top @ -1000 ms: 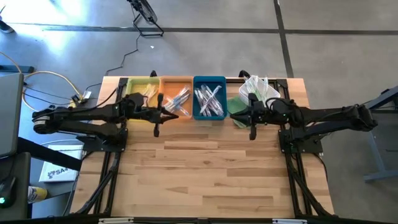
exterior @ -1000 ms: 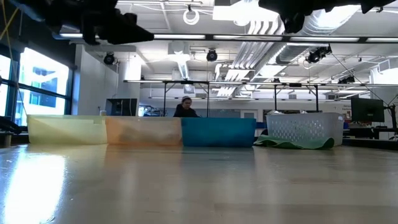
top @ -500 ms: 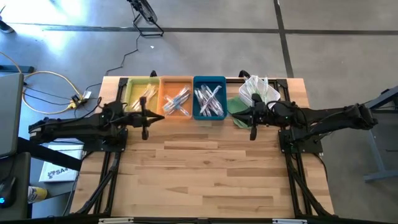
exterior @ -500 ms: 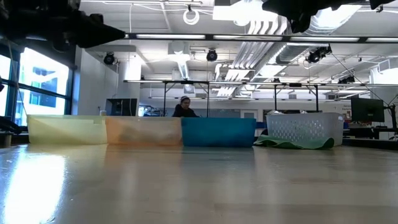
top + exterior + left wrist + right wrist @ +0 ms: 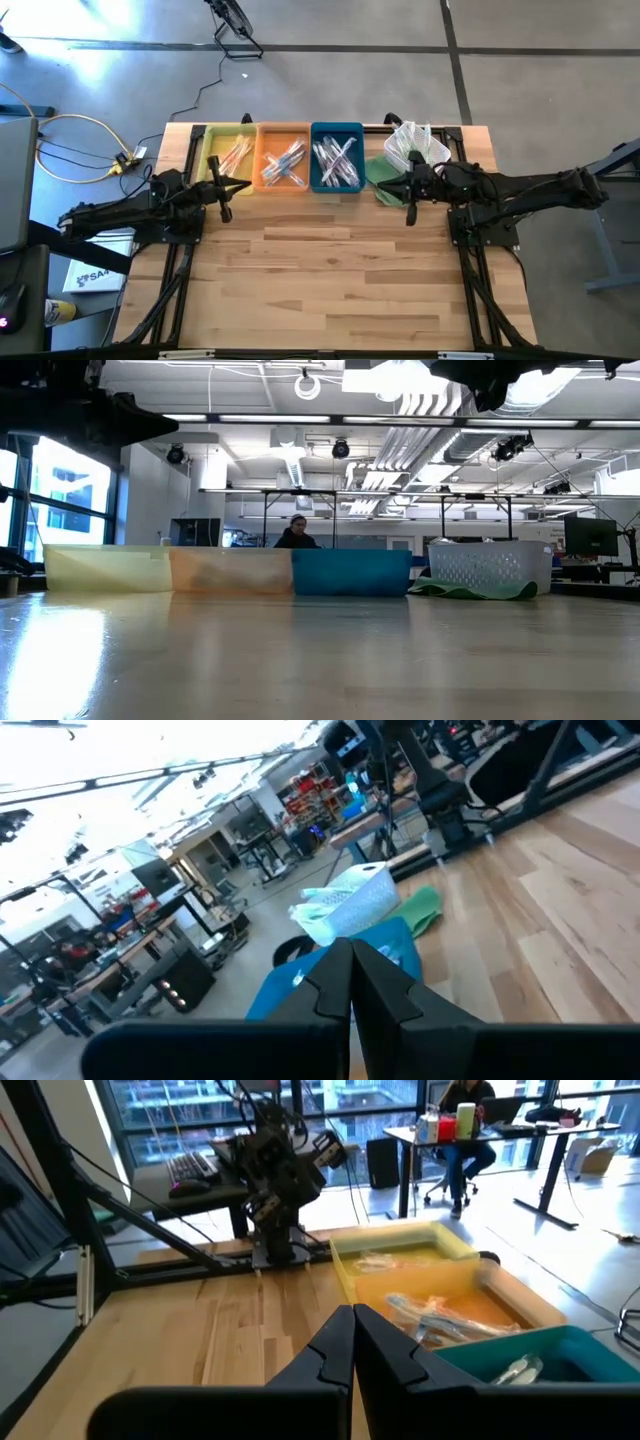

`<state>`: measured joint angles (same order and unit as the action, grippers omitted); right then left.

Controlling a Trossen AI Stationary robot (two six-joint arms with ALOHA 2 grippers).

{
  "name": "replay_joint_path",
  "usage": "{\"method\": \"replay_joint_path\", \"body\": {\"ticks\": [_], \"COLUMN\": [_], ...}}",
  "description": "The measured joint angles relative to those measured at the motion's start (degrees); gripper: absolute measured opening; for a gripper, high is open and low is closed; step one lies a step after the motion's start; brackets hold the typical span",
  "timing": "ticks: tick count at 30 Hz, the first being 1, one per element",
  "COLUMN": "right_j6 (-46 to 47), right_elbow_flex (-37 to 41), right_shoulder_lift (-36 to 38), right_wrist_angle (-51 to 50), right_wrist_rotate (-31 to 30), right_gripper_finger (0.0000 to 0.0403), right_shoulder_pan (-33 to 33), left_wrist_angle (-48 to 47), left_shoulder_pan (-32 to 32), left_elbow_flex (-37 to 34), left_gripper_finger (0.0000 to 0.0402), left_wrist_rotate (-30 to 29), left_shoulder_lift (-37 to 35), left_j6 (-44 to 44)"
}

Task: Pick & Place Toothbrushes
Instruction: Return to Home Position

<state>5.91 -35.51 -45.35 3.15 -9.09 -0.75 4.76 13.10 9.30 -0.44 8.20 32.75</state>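
Your left fingers (image 5: pixel 345 988) are pressed together and hold nothing, up off the counter (image 5: pixel 330 270). Your right fingers (image 5: pixel 347 1342) are closed and empty too. The toothbrushes (image 5: pixel 337 162) lie beyond both pairs of fingers, sorted into the yellow tray (image 5: pixel 230 127), orange tray (image 5: pixel 285 126) and blue tray (image 5: pixel 337 126). More sit in the basket (image 5: pixel 490 567), just past the right fingers.
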Motion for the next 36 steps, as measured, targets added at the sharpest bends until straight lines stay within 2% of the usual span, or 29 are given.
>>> {"method": "replay_joint_path", "body": {"ticks": [10, 17, 21, 29, 36], "right_j6": [-1.1, -1.2, -1.1, -0.1, -0.1], "right_elbow_flex": [0.0, 0.0, 0.0, 0.0, 0.0], "right_shoulder_lift": [4.8, 6.2, 7.4, 12.8, 20.0], "right_wrist_angle": [0.0, -1.8, -5.6, -9.3, -14.8], "right_wrist_rotate": [0.0, -2.1, -4.4, -4.3, -4.7], "right_gripper_finger": [0.0002, 0.0002, 0.0002, 0.0002, 0.0002], "right_shoulder_pan": [0.0, 0.0, 0.0, 0.0, 0.0], "left_wrist_angle": [-8.2, -9.4, -8.4, -1.2, -2.0], "left_shoulder_pan": [0.0, 0.0, 0.0, 0.0, 0.0], "left_elbow_flex": [0.0, 0.0, -1.8, -8.1, -8.3], "left_gripper_finger": [0.0001, 0.0001, 0.0001, 0.0001, 0.0001], "left_wrist_rotate": [-3.7, -7.1, -7.8, -7.3, -7.3], "left_shoulder_lift": [-7.9, -7.9, -7.9, -7.8, -7.9], "left_j6": [1.5, 1.5, 1.5, 0.0, 0.0]}}
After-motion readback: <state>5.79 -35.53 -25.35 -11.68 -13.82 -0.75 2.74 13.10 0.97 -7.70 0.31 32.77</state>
